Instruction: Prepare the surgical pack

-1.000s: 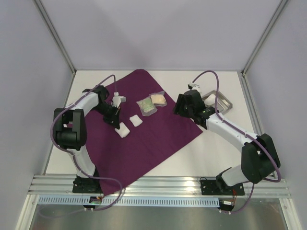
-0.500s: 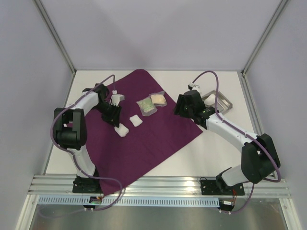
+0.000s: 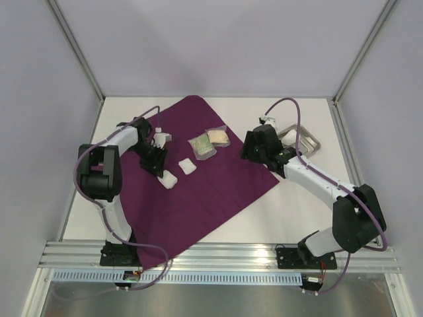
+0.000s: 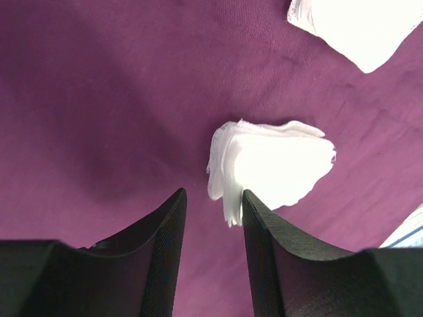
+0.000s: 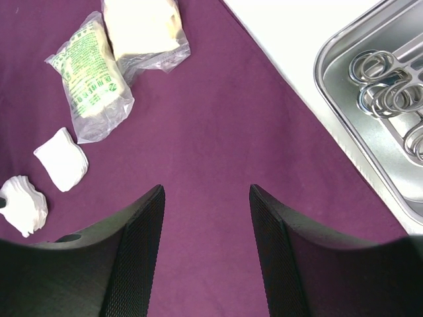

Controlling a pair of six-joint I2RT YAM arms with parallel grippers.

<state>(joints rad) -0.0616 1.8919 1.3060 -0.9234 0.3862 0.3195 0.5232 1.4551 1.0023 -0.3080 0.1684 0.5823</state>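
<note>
White tabletop (image 3: 304,198) enclosed by pale walls (image 3: 218,46) on aluminium framing. Centre: matte, finely woven deep-purple cloth (image 3: 211,191), spread flat as a tilted square. Right of centre, off the cloth: shiny rectangular steel tray (image 5: 344,109) holding ring-handled forceps (image 5: 380,96). Upper centre, on the cloth: two crinkled clear packets (image 3: 201,146). Left of centre: two layered white gauze squares (image 3: 170,179). Left gripper (image 4: 213,195) and right gripper (image 5: 206,191): jaws parted, holding nothing.

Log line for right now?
left jaws: open, empty, gauze square ahead on purple cloth | right jaws: open, empty, above cloth | forceps in steel tray
</note>
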